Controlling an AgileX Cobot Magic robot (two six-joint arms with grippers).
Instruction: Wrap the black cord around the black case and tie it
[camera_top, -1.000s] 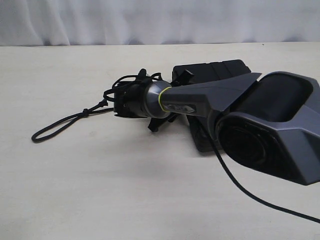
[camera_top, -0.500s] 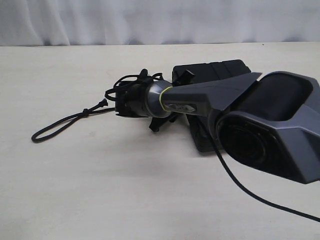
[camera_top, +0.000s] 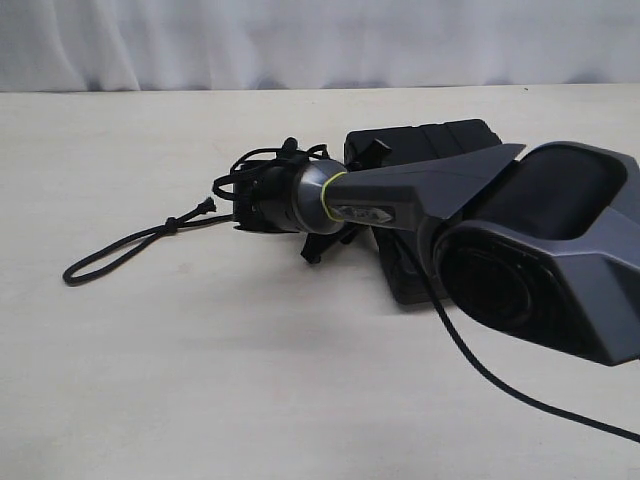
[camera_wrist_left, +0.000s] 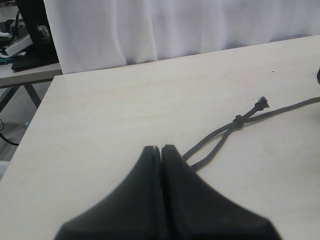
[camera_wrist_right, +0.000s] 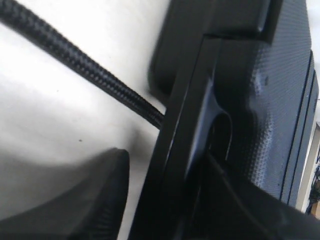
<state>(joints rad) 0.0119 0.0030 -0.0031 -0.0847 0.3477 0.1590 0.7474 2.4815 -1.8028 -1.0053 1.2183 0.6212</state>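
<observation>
The black case (camera_top: 432, 138) lies flat on the table, largely covered by my right arm. The black cord (camera_top: 110, 255) makes a long loop to the left, with its knot (camera_top: 172, 222) near the frayed end (camera_top: 208, 207). From there the cord (camera_wrist_right: 85, 65) runs under the case's edge (camera_wrist_right: 185, 125). My right gripper (camera_wrist_right: 165, 190) is open astride that edge, one finger (camera_wrist_right: 95, 200) on the table side with a thin gap showing. My left gripper (camera_wrist_left: 161, 148) is shut on nothing, well above the table.
The black cord's other end (camera_top: 500, 390) trails over the table towards the front right. A white curtain (camera_top: 320, 40) hangs behind the far table edge. The table's left edge (camera_wrist_left: 35, 125) and a neighbouring bench show in the left wrist view.
My right wrist has turned and shifted slightly to the right beside the case. The cord's loop and the case lie where they were.
</observation>
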